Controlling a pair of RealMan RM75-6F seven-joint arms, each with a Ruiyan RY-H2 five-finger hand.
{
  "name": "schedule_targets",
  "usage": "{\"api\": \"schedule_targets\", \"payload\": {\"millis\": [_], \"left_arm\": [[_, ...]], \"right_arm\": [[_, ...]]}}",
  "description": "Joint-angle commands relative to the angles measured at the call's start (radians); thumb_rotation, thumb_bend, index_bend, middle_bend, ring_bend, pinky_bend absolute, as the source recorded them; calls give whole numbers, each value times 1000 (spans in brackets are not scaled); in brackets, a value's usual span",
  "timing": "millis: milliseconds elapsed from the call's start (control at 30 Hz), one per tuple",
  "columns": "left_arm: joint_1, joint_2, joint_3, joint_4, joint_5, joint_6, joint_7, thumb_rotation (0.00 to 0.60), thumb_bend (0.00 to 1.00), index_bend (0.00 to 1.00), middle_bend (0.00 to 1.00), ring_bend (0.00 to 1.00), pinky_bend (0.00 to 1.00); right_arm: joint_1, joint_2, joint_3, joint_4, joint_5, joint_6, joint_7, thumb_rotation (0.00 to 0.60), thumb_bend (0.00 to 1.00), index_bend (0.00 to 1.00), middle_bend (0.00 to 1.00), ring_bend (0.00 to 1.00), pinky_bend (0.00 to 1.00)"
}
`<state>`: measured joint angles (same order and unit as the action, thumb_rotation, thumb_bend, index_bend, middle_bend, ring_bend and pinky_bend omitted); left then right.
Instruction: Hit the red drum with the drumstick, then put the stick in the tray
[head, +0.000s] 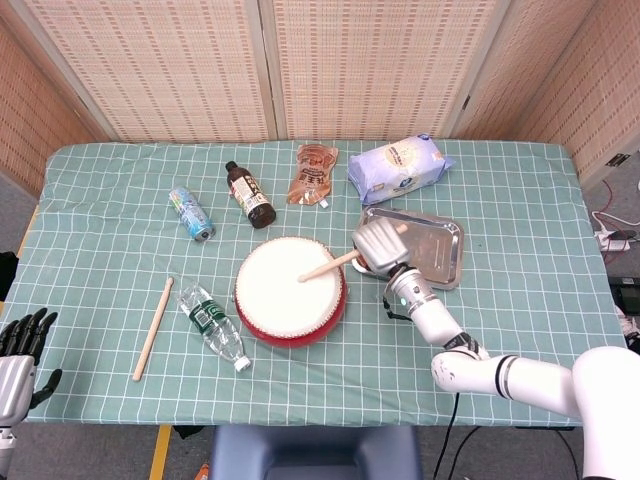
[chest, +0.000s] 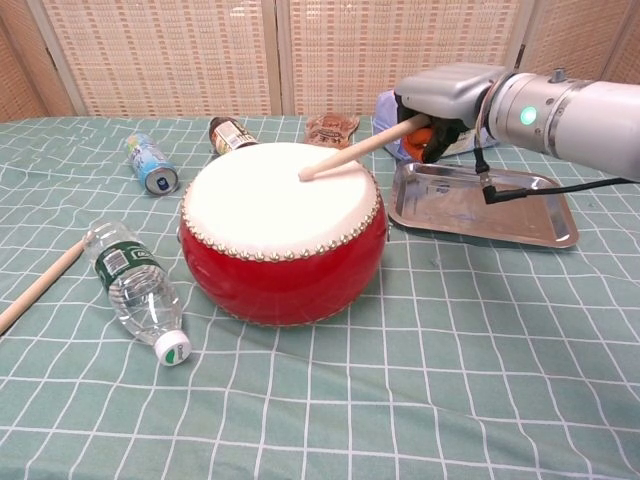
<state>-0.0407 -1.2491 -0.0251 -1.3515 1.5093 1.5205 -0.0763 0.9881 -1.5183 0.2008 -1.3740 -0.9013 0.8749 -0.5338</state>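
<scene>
The red drum (head: 290, 292) (chest: 283, 238) with a white skin stands at the table's middle. My right hand (head: 374, 247) (chest: 442, 105) grips a wooden drumstick (head: 328, 266) (chest: 355, 149) at the drum's right edge. The stick slants down to the left, and its tip touches the white skin. Just right of the drum lies the steel tray (head: 443, 248) (chest: 485, 208), with nothing in it. My left hand (head: 18, 353) hangs open at the table's near left corner, holding nothing.
A second drumstick (head: 153, 328) (chest: 36, 288) and a water bottle (head: 213, 327) (chest: 133, 288) lie left of the drum. Behind it are a can (head: 191, 214), a brown bottle (head: 249, 195), a snack pouch (head: 313, 174) and a light purple pack of wipes.
</scene>
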Motion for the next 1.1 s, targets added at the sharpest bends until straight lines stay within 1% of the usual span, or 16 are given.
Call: {"api": "schedule_targets", "payload": {"millis": [33, 133, 200, 333, 567, 667, 733, 833, 900, 967, 1033, 1100], "left_arm": [[-1, 0, 0, -2, 1, 0, 2, 600, 293, 0, 0, 0, 17], [-2, 0, 1, -6, 3, -2, 6, 600, 293, 0, 0, 0, 17], [-3, 0, 2, -9, 6, -2, 9, 600, 292, 0, 0, 0, 17], [-2, 3, 2, -14, 4, 0, 13, 600, 292, 0, 0, 0, 17], [-2, 5, 4, -24, 5, -3, 23, 600, 293, 0, 0, 0, 17], [-2, 6, 5, -27, 5, -3, 27, 600, 293, 0, 0, 0, 17], [-2, 7, 5, -29, 3, -4, 31, 600, 292, 0, 0, 0, 17], [-2, 7, 4, -30, 3, -5, 32, 600, 292, 0, 0, 0, 17], [-2, 8, 5, -32, 1, -5, 34, 600, 292, 0, 0, 0, 17], [-1, 9, 5, -34, -1, -8, 38, 600, 292, 0, 0, 0, 17], [0, 10, 6, -37, -3, -9, 41, 600, 292, 0, 0, 0, 17], [1, 11, 6, -37, -7, -11, 42, 600, 293, 0, 0, 0, 17]], "right_arm": [[-82, 58, 103, -58, -45, -4, 454, 600, 1000, 1000, 1000, 1000, 1000], [-93, 93, 96, -61, -4, -49, 461, 600, 1000, 1000, 1000, 1000, 1000], [-100, 104, 83, -45, 38, -76, 452, 600, 1000, 1000, 1000, 1000, 1000], [-111, 101, 60, 25, 111, -112, 440, 600, 1000, 1000, 1000, 1000, 1000], [-132, 35, 22, 203, 144, -176, 459, 600, 999, 1000, 1000, 999, 1000], [-137, -9, 18, 282, 135, -196, 477, 600, 965, 1000, 997, 957, 977], [-140, -42, 17, 339, 119, -209, 494, 600, 932, 1000, 971, 906, 953], [-140, -55, 17, 362, 112, -215, 500, 600, 913, 1000, 944, 870, 939], [-140, -85, 17, 411, 96, -225, 512, 600, 878, 1000, 898, 814, 891], [-132, -140, 20, 497, 91, -253, 525, 600, 843, 991, 847, 752, 807], [-118, -187, 27, 577, 80, -276, 537, 600, 809, 943, 794, 691, 727], [-109, -223, 36, 639, 67, -292, 550, 600, 763, 849, 720, 618, 648]]}}
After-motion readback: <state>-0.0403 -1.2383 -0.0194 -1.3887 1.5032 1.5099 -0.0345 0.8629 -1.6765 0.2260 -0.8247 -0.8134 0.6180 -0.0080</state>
